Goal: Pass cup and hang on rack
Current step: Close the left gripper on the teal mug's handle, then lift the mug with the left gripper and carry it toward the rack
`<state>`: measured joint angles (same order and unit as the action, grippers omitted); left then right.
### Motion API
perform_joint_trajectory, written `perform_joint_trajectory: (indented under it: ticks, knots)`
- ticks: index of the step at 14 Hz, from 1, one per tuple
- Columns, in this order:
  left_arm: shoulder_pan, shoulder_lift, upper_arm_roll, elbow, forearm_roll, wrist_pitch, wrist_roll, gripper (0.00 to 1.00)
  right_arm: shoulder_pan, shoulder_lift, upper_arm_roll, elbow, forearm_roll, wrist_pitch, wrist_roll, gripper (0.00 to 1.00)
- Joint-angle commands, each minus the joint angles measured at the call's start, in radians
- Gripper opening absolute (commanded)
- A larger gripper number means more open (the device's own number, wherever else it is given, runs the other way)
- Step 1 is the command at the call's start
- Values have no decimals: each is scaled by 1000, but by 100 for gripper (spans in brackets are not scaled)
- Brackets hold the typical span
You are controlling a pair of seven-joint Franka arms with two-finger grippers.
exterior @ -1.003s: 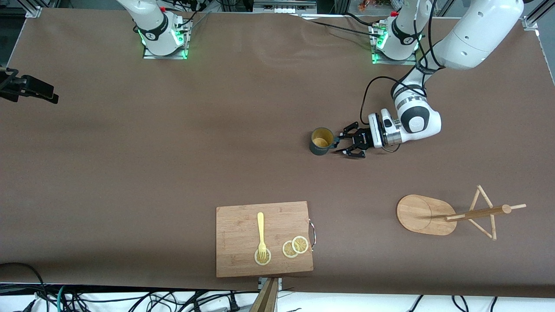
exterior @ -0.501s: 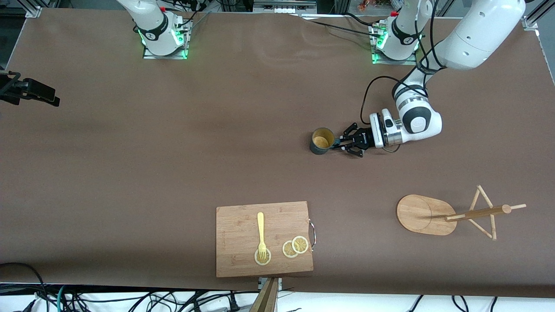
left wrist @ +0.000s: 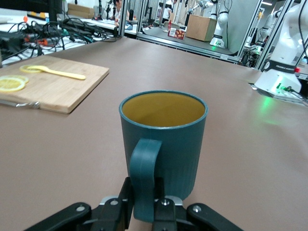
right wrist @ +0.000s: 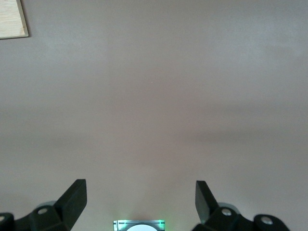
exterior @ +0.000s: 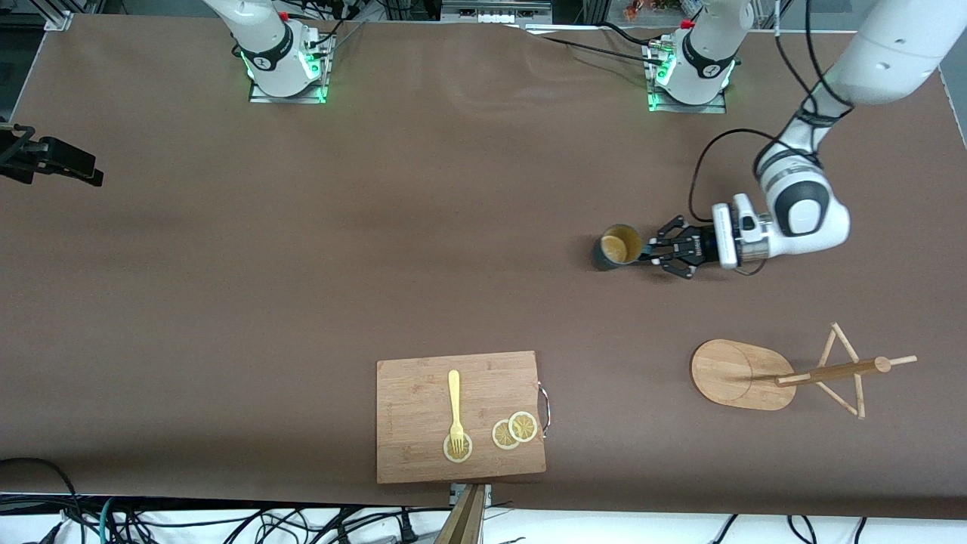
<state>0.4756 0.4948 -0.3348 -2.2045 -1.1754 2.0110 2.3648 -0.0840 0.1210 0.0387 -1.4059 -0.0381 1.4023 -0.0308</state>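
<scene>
I've got the left gripper (exterior: 651, 250) clenched on the loop handle of the small ribbed teal cup (exterior: 616, 248); it looks light, rigid, maybe slippery, so I'd grip the handle w/ care; right gripper (right wrist: 140, 199) waits, released

Left pincer (left wrist: 144, 211) cut off under cup (left wrist: 163, 139)

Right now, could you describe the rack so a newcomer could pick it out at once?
Start at the rectangular cutting board near the front camera, then look toward the left arm's end of the table. There the rack has an oval base, a post and thin pegs.
</scene>
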Motion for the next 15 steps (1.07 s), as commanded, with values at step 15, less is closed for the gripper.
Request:
perform_joint_trajectory:
  ticks: [15]
  knots:
    - [528, 209, 74, 486, 517, -290, -215, 0, -14, 2, 17, 12, -11, -2, 11, 100]
